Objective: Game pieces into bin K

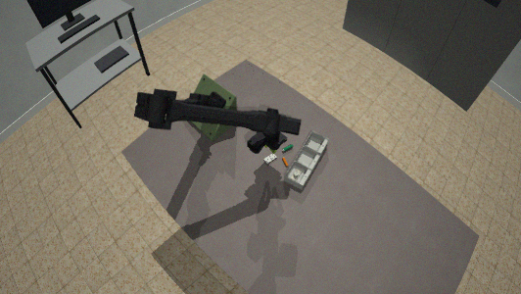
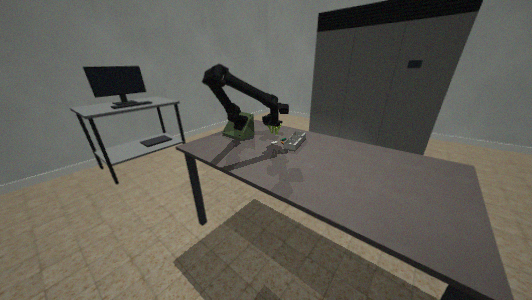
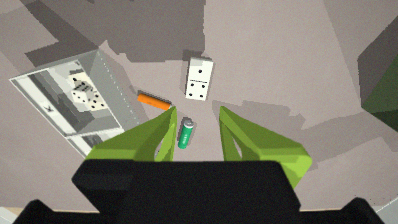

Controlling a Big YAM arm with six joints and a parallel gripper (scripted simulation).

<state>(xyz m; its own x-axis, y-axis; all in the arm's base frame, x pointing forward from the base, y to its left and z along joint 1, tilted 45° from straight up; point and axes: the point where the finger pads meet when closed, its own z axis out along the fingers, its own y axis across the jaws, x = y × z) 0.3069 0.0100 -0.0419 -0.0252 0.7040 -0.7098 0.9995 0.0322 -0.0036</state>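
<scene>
My gripper [image 1: 271, 148] [image 2: 275, 131] [image 3: 198, 112] is open and empty, its green fingers pointing down above the table. A white domino [image 1: 270, 159] [image 2: 274, 142] [image 3: 199, 79] lies flat on the table, beyond the fingertips in the wrist view. The bin marked K [image 3: 112, 85] is the end compartment of a grey row of three. Inside it lie another white domino [image 3: 97, 104] and a die [image 3: 79, 96] on or against it; a darker die face shows beside it, partly shaded. The fingers are outside the bin.
A green battery [image 1: 287, 148] [image 3: 185, 135] lies on the table near the left finger in the wrist view. An orange cylinder [image 1: 285, 162] [image 3: 154, 101] lies between the domino and the bin row. The arm's green base [image 1: 212, 128] [image 2: 239, 131] stands at the table's far end.
</scene>
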